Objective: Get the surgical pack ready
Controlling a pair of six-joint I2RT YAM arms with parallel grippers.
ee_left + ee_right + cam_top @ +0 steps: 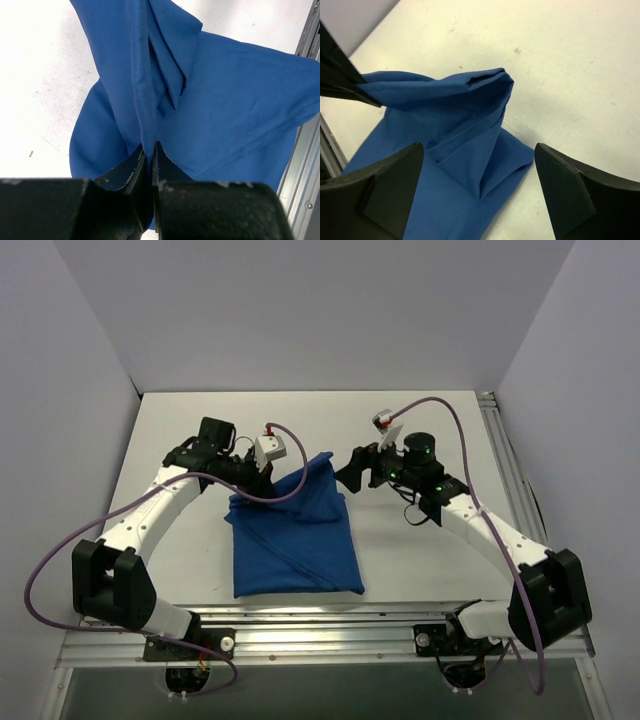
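L claw [149, 149] is clamped tight on a hemmed fold of the cloth [295, 540]. The hem runs straight up and away from its tips, and pleats bunch just beyond them. The held part is lifted off the bench [420, 550] into a peak btw the two claws. The rest of the cloth lies spread flat below the L claw, folded approx. square. R claw [479, 146] is spread wide and grips nothing. It hovers just right of the raised peak, blue showing in its gap, w/ no contact visible. Bare bench lies beyond it.
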